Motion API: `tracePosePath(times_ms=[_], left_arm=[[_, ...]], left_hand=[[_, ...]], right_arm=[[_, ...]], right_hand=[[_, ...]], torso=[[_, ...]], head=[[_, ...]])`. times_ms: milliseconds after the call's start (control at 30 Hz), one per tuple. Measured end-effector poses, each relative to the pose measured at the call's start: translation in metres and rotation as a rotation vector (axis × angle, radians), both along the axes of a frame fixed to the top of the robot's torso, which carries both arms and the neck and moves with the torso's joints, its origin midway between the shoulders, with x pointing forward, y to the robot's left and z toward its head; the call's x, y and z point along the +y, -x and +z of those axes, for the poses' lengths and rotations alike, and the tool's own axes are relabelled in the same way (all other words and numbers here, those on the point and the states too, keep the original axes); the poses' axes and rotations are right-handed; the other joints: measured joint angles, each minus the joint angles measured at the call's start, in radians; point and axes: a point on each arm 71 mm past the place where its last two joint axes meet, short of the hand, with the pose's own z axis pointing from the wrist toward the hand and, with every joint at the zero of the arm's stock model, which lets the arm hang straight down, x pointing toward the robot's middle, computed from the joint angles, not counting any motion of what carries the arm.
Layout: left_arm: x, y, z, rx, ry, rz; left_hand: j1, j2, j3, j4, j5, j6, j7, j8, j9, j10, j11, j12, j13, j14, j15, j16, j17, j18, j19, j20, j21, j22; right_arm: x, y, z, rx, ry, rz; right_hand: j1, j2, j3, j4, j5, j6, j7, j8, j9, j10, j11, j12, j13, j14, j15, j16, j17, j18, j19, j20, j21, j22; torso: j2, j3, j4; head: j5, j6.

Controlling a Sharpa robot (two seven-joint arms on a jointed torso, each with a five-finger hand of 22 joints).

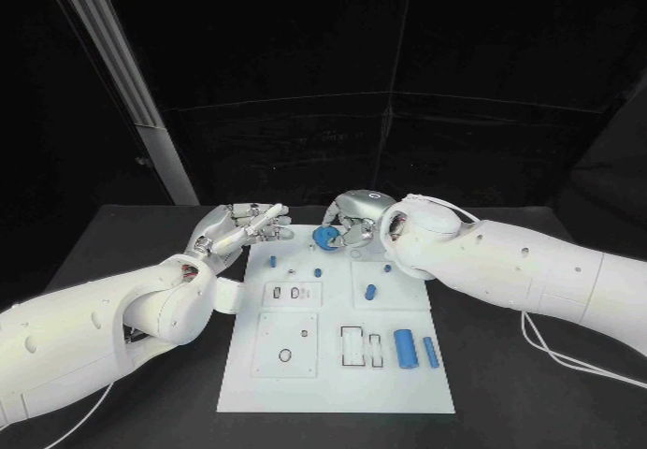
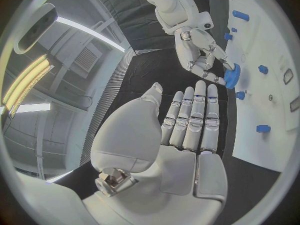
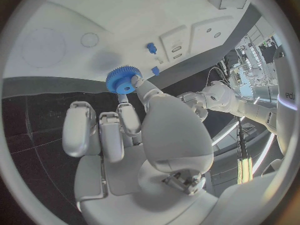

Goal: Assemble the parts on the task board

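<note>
The white task board (image 1: 337, 374) lies in the middle of the black table. My right hand (image 1: 353, 218) hovers at the board's far edge and pinches a blue gear (image 1: 326, 237) (image 3: 124, 79) (image 2: 232, 76) between thumb and a finger. My left hand (image 1: 240, 227) (image 2: 181, 130) is open beside the board's far left corner, fingers straight and together, holding nothing. Small blue pegs (image 1: 318, 272) stand on the far part of the board. Two blue cylinders (image 1: 406, 348) lie near the board's right edge, and another blue piece (image 1: 371, 292) lies in the middle right.
The board carries raised white plates with slots and holes (image 1: 287, 344). Black table (image 1: 122, 243) surrounds the board on every side. A cable (image 1: 567, 360) runs along the table under my right arm.
</note>
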Motion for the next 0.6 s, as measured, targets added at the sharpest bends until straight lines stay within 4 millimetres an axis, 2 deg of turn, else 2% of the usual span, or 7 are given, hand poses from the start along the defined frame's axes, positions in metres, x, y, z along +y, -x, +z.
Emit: tracePosePath(times_ms=[133, 400, 600], left_arm=[[-0.001, 0.000, 0.000, 0.001, 0.000, -0.002], [-0.002, 0.000, 0.000, 0.001, 0.001, -0.005], [-0.003, 0.000, 0.000, 0.001, 0.002, -0.006]], left_hand=[[0.000, 0.000, 0.000, 0.000, 0.000, 0.000, 0.000, 0.000, 0.000, 0.000, 0.000, 0.000, 0.000, 0.000, 0.000, 0.000, 0.000, 0.000, 0.000, 0.000, 0.000, 0.000], [0.000, 0.000, 0.000, 0.000, 0.000, 0.000, 0.000, 0.000, 0.000, 0.000, 0.000, 0.000, 0.000, 0.000, 0.000, 0.000, 0.000, 0.000, 0.000, 0.000, 0.000, 0.000], [0.000, 0.000, 0.000, 0.000, 0.000, 0.000, 0.000, 0.000, 0.000, 0.000, 0.000, 0.000, 0.000, 0.000, 0.000, 0.000, 0.000, 0.000, 0.000, 0.000, 0.000, 0.000]], right_arm=[[0.015, -0.001, -0.003, -0.007, 0.010, 0.011], [0.028, -0.001, -0.014, -0.005, 0.043, 0.014], [0.034, 0.000, -0.020, -0.006, 0.060, 0.016]], right_hand=[[0.000, 0.000, -0.001, 0.001, 0.000, 0.000, 0.000, 0.000, 0.000, 0.000, 0.000, 0.000, 0.000, 0.000, 0.000, 0.000, 0.000, 0.000, 0.000, 0.000, 0.000, 0.000], [-0.011, -0.011, 0.001, 0.003, 0.000, 0.005, 0.002, 0.007, 0.000, 0.000, 0.000, -0.004, -0.004, 0.000, 0.000, 0.000, 0.000, 0.000, 0.000, 0.000, 0.000, 0.000], [-0.020, -0.012, 0.002, 0.004, -0.002, 0.007, 0.001, 0.007, 0.000, 0.000, 0.000, -0.008, -0.005, 0.000, 0.000, 0.000, 0.000, 0.000, 0.000, 0.000, 0.000, 0.000]], torso=[[0.001, 0.0007, 0.0002], [0.001, 0.0009, 0.0002], [0.001, 0.0016, -0.0022]], head=[[0.001, -0.001], [0.001, -0.002], [0.005, -0.003]])
